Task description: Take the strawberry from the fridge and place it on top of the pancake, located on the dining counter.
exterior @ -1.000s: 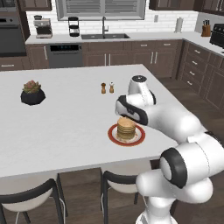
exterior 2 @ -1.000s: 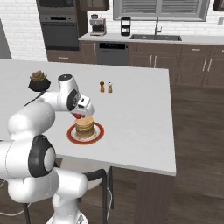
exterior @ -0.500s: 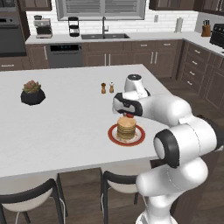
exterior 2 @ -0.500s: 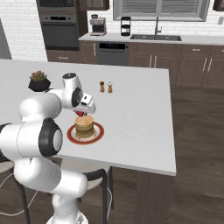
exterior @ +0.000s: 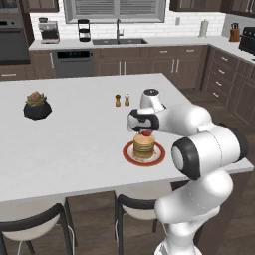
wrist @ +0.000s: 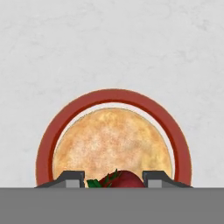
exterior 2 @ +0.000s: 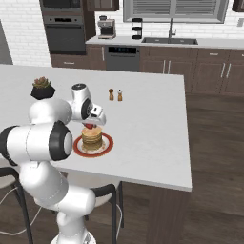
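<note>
Red strawberry [wrist: 122, 180], prob. green leaves; golden-tan pancake [wrist: 111, 142]; red-rimmed plate [wrist: 114, 97].

No words, labels, brand marks or numbers can be read on anything in these views.

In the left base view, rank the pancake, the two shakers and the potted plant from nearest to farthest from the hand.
1. The pancake, directly below the hand, which holds the strawberry.
2. The two shakers, just beyond it toward the sink side.
3. The potted plant, far across the dining counter, at its left.
</note>
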